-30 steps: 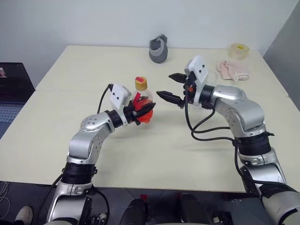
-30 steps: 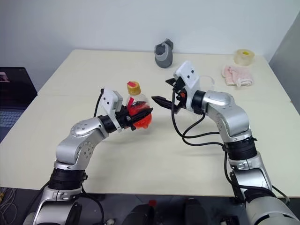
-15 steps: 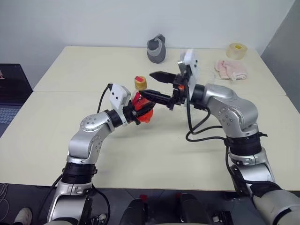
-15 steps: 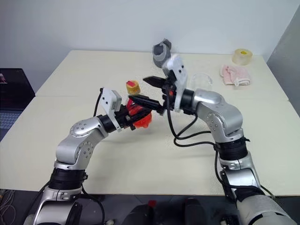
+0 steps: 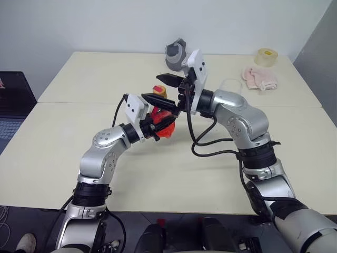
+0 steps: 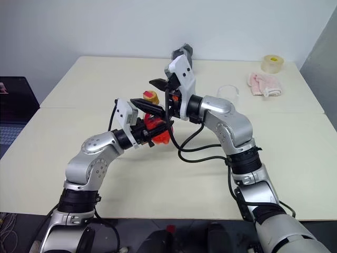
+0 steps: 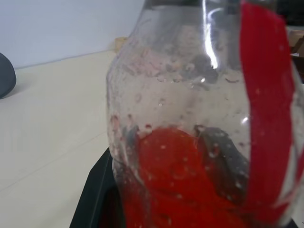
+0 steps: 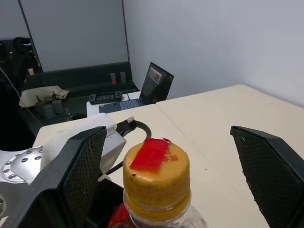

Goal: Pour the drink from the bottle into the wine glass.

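One bottle (image 5: 160,118) showing, one yellow-and-red cap (image 8: 155,170) sitting on it. One wine glass (image 5: 230,86) standing on table (image 5: 95,79). One grey cup-like object (image 5: 176,55) sitting at far edge. One tape roll (image 5: 267,57) and one pink cloth (image 5: 259,77) lying at far right. Two grippers showing: left gripper (image 5: 162,122), right gripper (image 5: 156,88). One laptop (image 5: 13,105) sitting beyond table's left side.
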